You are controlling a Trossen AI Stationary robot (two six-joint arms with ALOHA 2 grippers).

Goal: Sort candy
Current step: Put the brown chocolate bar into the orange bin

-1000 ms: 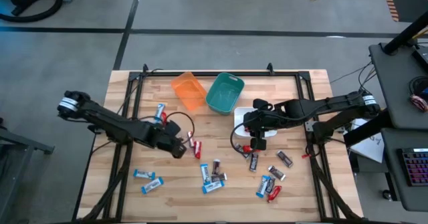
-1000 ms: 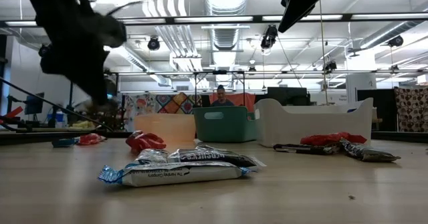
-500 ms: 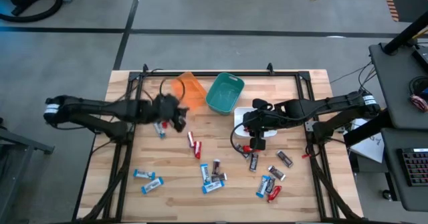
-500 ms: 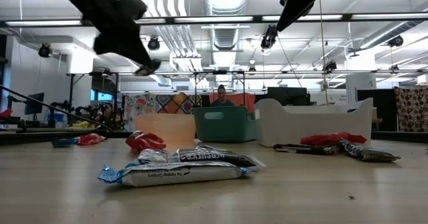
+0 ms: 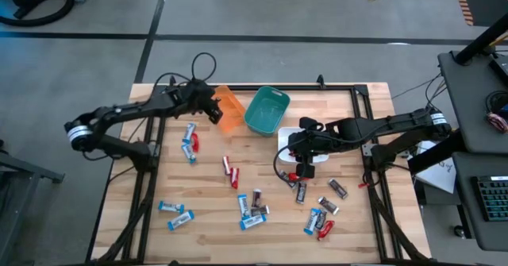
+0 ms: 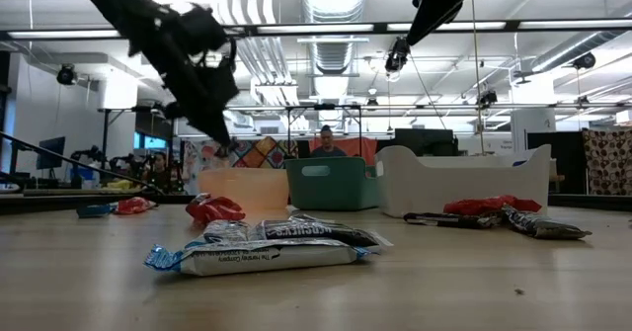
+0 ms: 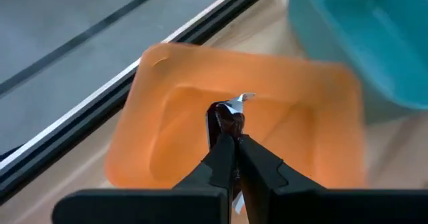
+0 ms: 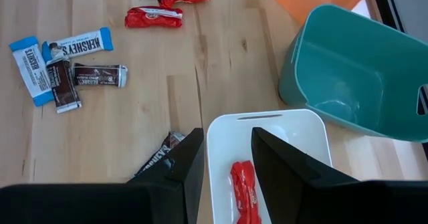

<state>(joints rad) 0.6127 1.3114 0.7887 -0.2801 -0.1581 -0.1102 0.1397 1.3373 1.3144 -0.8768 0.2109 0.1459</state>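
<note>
Counter point(image 5: 357, 226) carries loose candy point(image 5: 252, 205) across the middle and near side. Orange bin point(image 5: 225, 107), teal bin point(image 5: 266, 110), white bin point(image 8: 267, 154) sit at the far side. Left tool point(image 7: 231, 134) hangs above the orange bin, pinched tight on a dark bar point(image 7: 229, 120). Right tool point(image 8: 226, 154) spread apart over the white bin, which holds a red bar point(image 8: 245, 192).

Far across my wooden table point(image 5: 357, 218) stand an orange bin point(image 5: 228, 107), a teal bin point(image 5: 266, 111) right of it, and a white bin point(image 8: 267, 137).
</note>
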